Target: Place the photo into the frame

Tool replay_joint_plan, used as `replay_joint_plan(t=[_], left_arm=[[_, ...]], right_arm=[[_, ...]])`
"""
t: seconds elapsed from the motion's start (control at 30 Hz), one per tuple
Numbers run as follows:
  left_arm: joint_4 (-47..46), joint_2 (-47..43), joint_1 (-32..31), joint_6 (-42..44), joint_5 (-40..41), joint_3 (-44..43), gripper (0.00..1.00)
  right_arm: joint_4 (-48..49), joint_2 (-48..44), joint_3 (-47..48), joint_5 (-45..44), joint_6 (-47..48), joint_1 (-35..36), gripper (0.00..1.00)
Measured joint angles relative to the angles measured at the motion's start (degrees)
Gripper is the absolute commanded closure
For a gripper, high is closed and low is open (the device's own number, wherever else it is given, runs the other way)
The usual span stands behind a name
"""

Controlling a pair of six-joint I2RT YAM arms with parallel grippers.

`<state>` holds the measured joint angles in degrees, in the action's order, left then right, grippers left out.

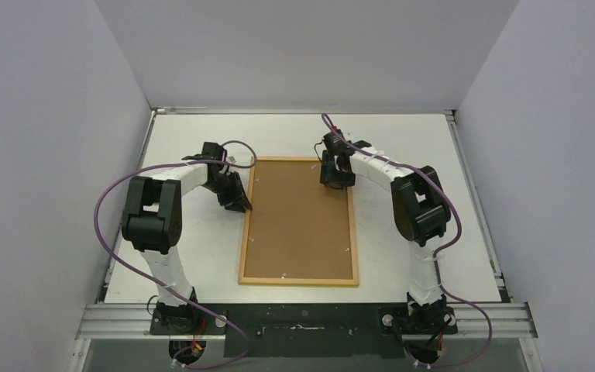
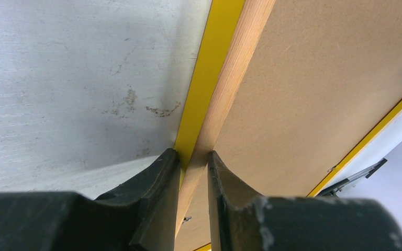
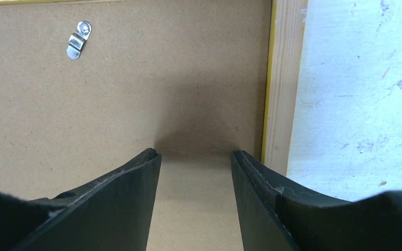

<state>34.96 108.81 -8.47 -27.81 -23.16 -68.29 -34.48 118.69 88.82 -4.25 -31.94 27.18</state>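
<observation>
The frame (image 1: pixel 298 279) lies face down in the middle of the table, its light wooden back edge around the brown backing board (image 1: pixel 298 217). My left gripper (image 1: pixel 242 205) is at the frame's left side. In the left wrist view the left gripper (image 2: pixel 193 157) is shut on the wooden rail (image 2: pixel 235 68), one finger outside by the yellow border (image 2: pixel 209 63), the other on the board's side. My right gripper (image 1: pixel 337 182) hangs over the board's far right part. In the right wrist view the right gripper (image 3: pixel 194 154) is open with only board (image 3: pixel 136 94) between its fingers. The photo is out of view.
Small metal retaining clips (image 3: pixel 77 39) sit along the board's edges. The frame's right rail (image 3: pixel 282 78) runs just right of the right fingers. White table (image 1: pixel 410 139) surrounds the frame, with grey walls on three sides and the arm bases at the near edge.
</observation>
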Motion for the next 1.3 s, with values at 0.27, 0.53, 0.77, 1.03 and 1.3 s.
replay_joint_plan(t=[0.27, 0.53, 0.77, 1.03, 1.3], left_arm=[[-0.09, 0.28, 0.31, -0.02, -0.74, 0.02, 0.89], [-0.15, 0.52, 0.63, -0.02, -1.55, 0.02, 0.89], [-0.17, 0.59, 0.7, -0.02, -1.79, 0.02, 0.89], [-0.2, 0.61, 0.7, -0.02, -1.84, 0.02, 0.89], [-0.24, 0.76, 0.81, -0.02, -2.25, 0.02, 0.89]], right_arm=[[-0.07, -0.02, -0.09, 0.04, 0.17, -0.24, 0.47], [1.36, -0.13, -0.22, 3.02, 0.94, -0.2, 0.48], [1.33, -0.13, -0.22, 4.72, 1.11, -0.11, 0.5], [0.74, -0.13, -0.22, 4.72, 1.05, -0.11, 0.5], [-0.37, -0.2, -0.22, 3.69, 0.68, -0.11, 0.5]])
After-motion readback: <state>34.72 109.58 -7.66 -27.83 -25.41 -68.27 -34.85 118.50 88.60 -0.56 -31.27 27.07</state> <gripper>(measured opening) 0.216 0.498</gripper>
